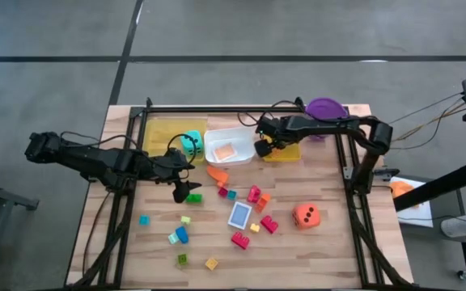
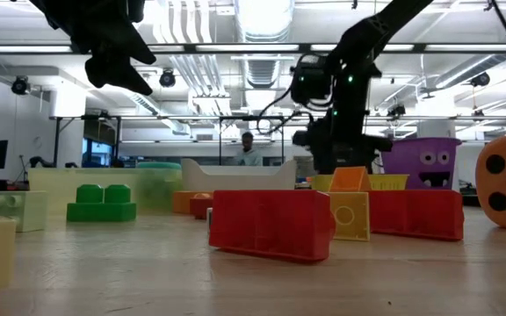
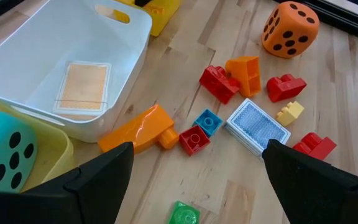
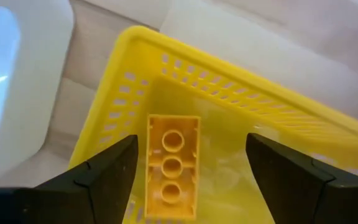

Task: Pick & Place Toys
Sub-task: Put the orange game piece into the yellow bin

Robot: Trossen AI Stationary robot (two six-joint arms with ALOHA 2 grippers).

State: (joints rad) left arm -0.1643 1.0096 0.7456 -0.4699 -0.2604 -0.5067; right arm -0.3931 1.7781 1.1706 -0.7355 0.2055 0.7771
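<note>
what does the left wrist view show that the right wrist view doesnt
Only the left wrist view: orange die, teal die, blue card, loose blocks on the table, and an orange card inside the white tray.
Only the right wrist view: a yellow block lying in the yellow basket, between the open right gripper fingers.
Both: the white tray's rim and the wooden table.

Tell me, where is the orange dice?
In the high view the orange dice sits on the table's right side, just right of a red block, apart from both grippers.
</note>
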